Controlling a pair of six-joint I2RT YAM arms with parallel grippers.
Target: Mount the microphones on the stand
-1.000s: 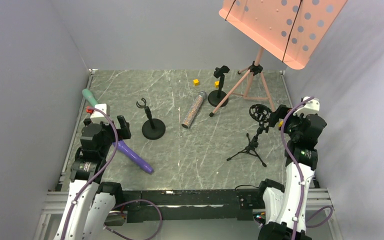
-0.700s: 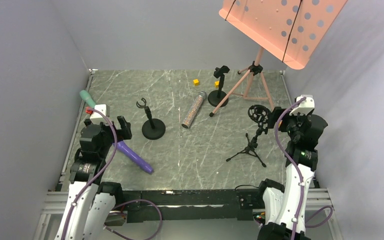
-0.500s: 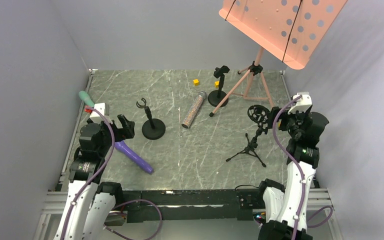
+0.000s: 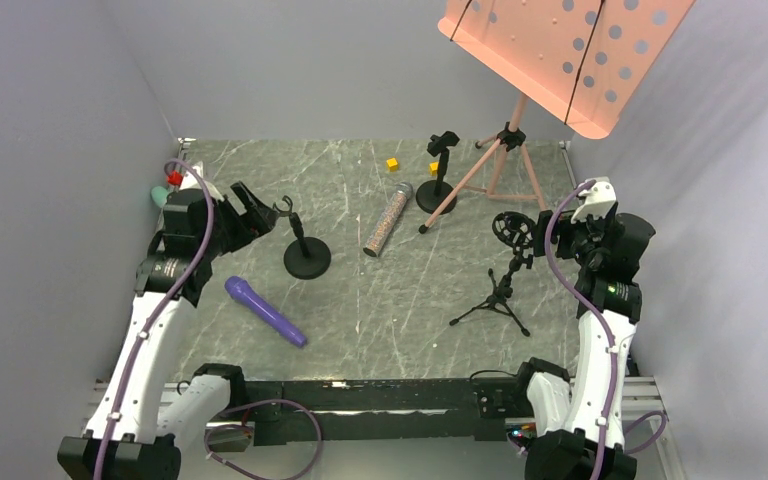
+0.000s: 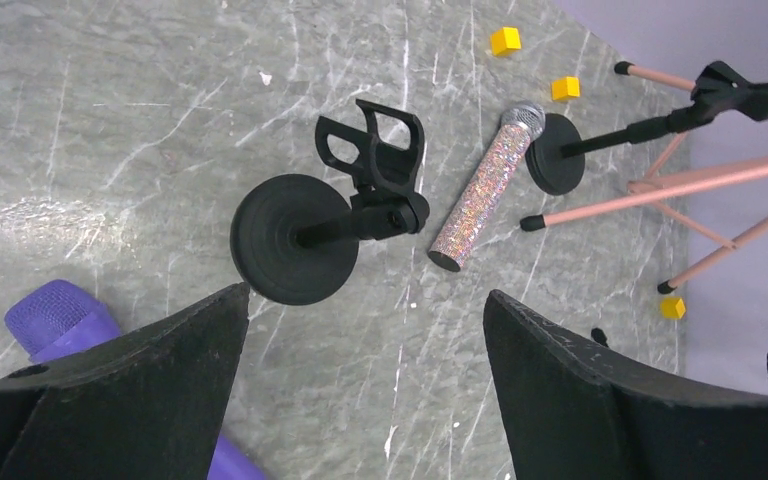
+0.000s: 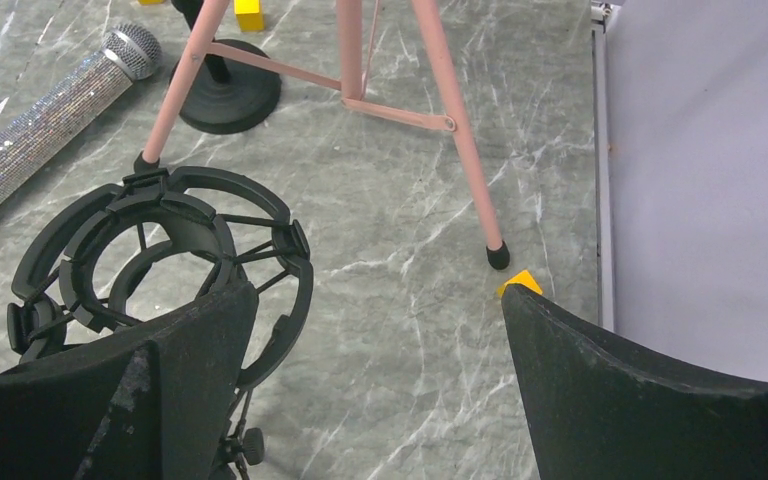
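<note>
The purple microphone [image 4: 265,311] lies flat on the table at front left, with its head [image 5: 55,312] showing past my left finger. A glittery microphone [image 4: 387,220] [image 5: 485,188] lies flat in the middle. Only a sliver of the teal microphone [image 4: 159,196] shows behind my left arm. My left gripper [image 4: 250,212] [image 5: 365,294] hangs open and empty above the table, just left of the round-base clip stand [image 4: 306,250] [image 5: 370,165]. My right gripper [image 4: 560,232] [image 6: 378,295] is open and empty beside the shock-mount ring [image 6: 155,255] of the small tripod stand [image 4: 503,280].
A second round-base stand [image 4: 438,185] stands at the back. The pink music stand [image 4: 508,155] spreads its legs at back right, and its desk [image 4: 570,50] overhangs the table. Small yellow cubes [image 4: 392,164] [image 6: 520,283] lie about. Grey walls close in on both sides.
My left arm has risen off the purple microphone and swung back toward the clip stand, leaving the microphone uncovered on the table. The right arm has edged slightly backward.
</note>
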